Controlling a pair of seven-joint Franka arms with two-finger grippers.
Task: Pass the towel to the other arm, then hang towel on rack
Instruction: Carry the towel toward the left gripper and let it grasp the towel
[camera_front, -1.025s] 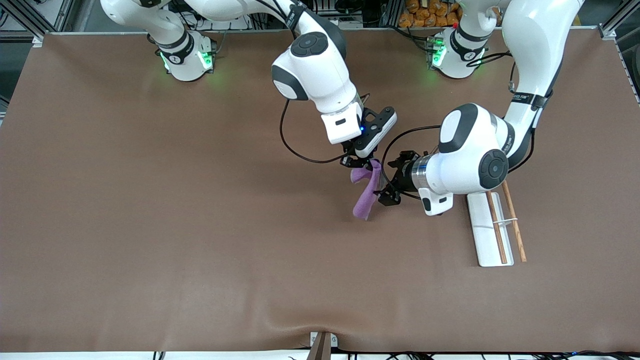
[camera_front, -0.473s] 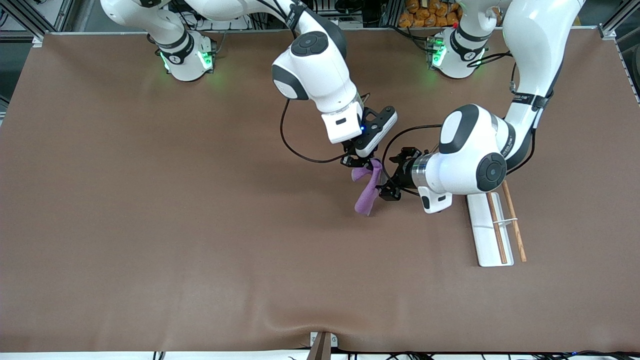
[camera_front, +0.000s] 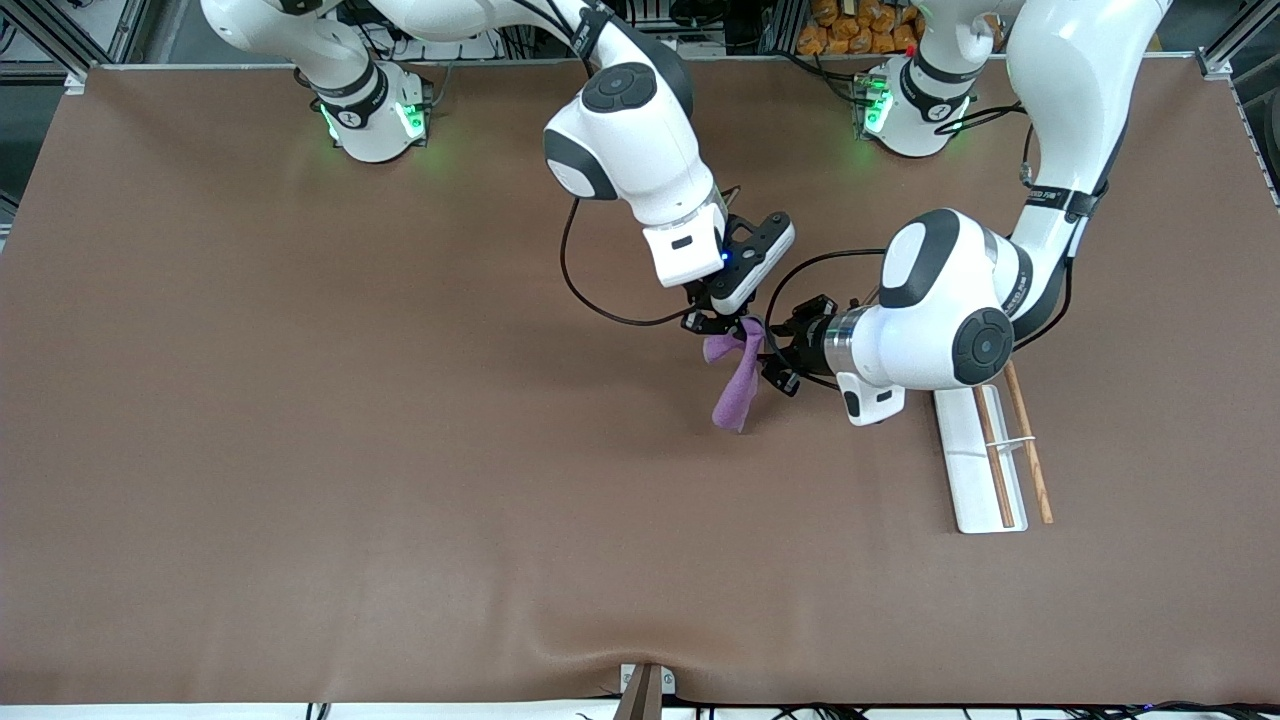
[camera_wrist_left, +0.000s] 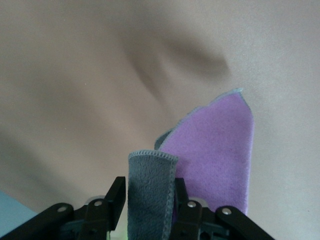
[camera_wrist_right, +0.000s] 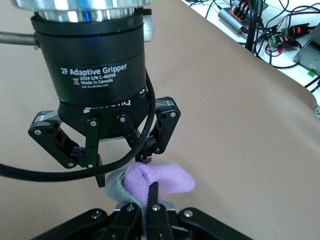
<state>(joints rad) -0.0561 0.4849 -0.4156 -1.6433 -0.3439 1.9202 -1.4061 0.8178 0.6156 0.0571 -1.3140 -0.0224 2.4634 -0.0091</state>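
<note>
The towel (camera_front: 735, 395) hangs in the air over the middle of the table, purple face out, grey face folded at its top. My right gripper (camera_front: 715, 325) is shut on the towel's top bunch, as the right wrist view (camera_wrist_right: 150, 192) shows. My left gripper (camera_front: 772, 358) comes in from the side just below it, with its jaws against both sides of the grey fold (camera_wrist_left: 150, 180). The left gripper also shows in the right wrist view (camera_wrist_right: 122, 167). The rack (camera_front: 965, 490) lies flat on the table toward the left arm's end, its two wooden rods (camera_front: 995, 440) side by side.
The brown table mat (camera_front: 400, 450) has a raised wrinkle at its edge nearest the front camera. The left arm's forearm hangs over the rack's end that is farthest from the front camera. A black cable loops beside the right gripper.
My left gripper has moved in toward the towel and its jaws have narrowed around the grey fold. The towel's hanging tail has swung slightly. The right gripper has stayed put.
</note>
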